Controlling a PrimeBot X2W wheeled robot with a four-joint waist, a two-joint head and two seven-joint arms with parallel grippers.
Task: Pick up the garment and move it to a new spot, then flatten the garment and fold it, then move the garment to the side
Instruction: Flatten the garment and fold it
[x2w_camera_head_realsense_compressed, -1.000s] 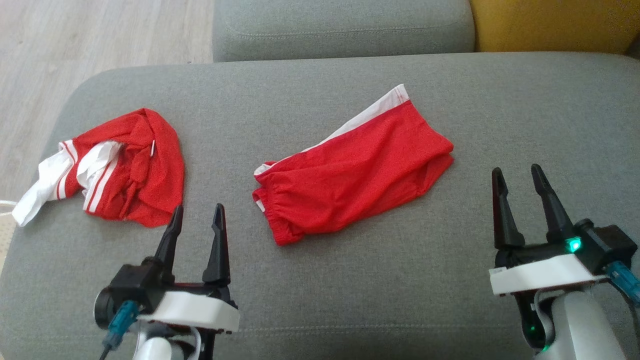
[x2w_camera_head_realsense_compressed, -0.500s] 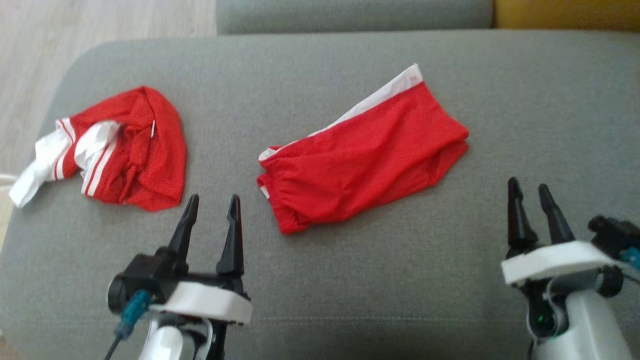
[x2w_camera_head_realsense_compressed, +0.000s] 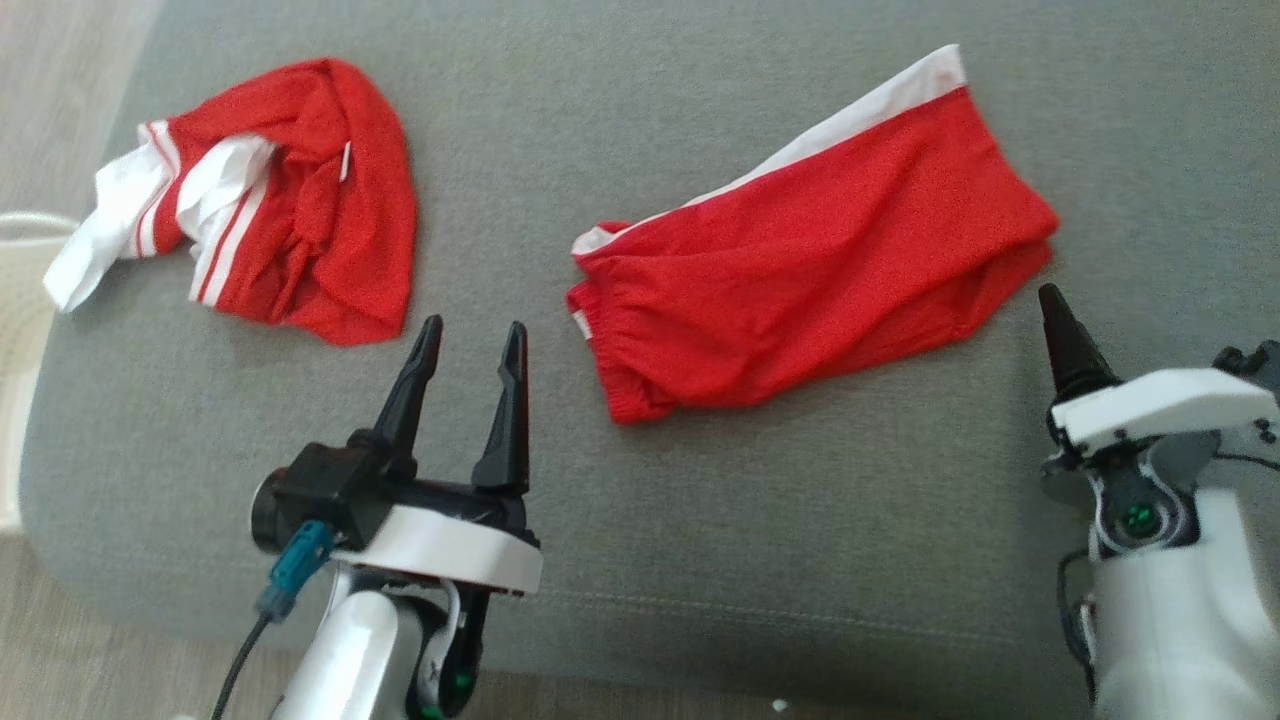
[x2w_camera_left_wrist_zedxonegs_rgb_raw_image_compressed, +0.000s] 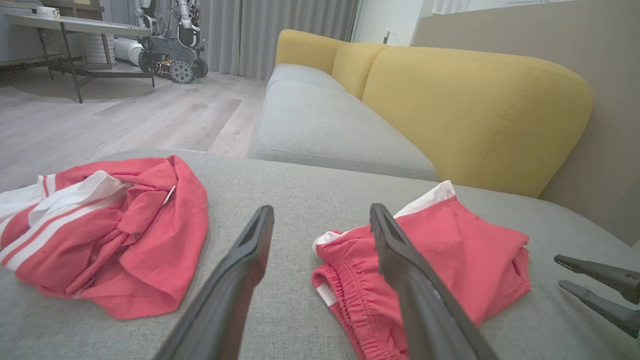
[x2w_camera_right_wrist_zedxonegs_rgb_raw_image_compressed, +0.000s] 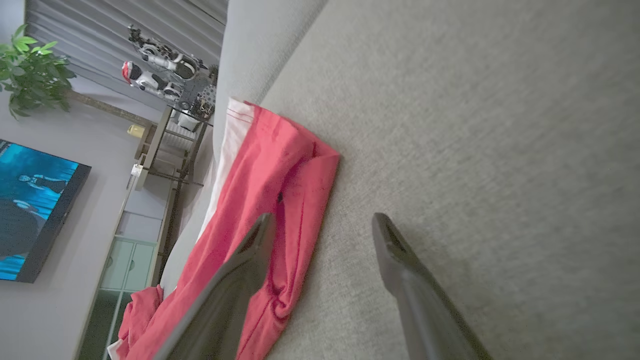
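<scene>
Two red garments lie on the grey sofa cushion (x2w_camera_head_realsense_compressed: 700, 520). Red shorts (x2w_camera_head_realsense_compressed: 810, 260) with a white side band lie roughly flat in the middle; they appear again as the shorts (x2w_camera_left_wrist_zedxonegs_rgb_raw_image_compressed: 440, 255) and the shorts (x2w_camera_right_wrist_zedxonegs_rgb_raw_image_compressed: 260, 200). A crumpled red garment (x2w_camera_head_realsense_compressed: 290, 190) with white stripes lies at the left, also seen as the crumpled garment (x2w_camera_left_wrist_zedxonegs_rgb_raw_image_compressed: 110, 230). My left gripper (x2w_camera_head_realsense_compressed: 475, 325) hovers open between the two garments, holding nothing. My right gripper (x2w_camera_head_realsense_compressed: 1050, 295), turned on its side, stands open just below the shorts' right end; its fingers (x2w_camera_right_wrist_zedxonegs_rgb_raw_image_compressed: 250, 260) reach the shorts' edge.
A white basket (x2w_camera_head_realsense_compressed: 20, 300) sits off the cushion's left edge over wooden floor. A yellow backrest (x2w_camera_left_wrist_zedxonegs_rgb_raw_image_compressed: 475, 110) and a second grey cushion (x2w_camera_left_wrist_zedxonegs_rgb_raw_image_compressed: 325, 125) lie beyond. Bare cushion stretches to the right of the shorts and along the front edge.
The head camera has tipped down and closer. My right gripper has rolled onto its side and moved down to the shorts' right end. Both grippers stay open.
</scene>
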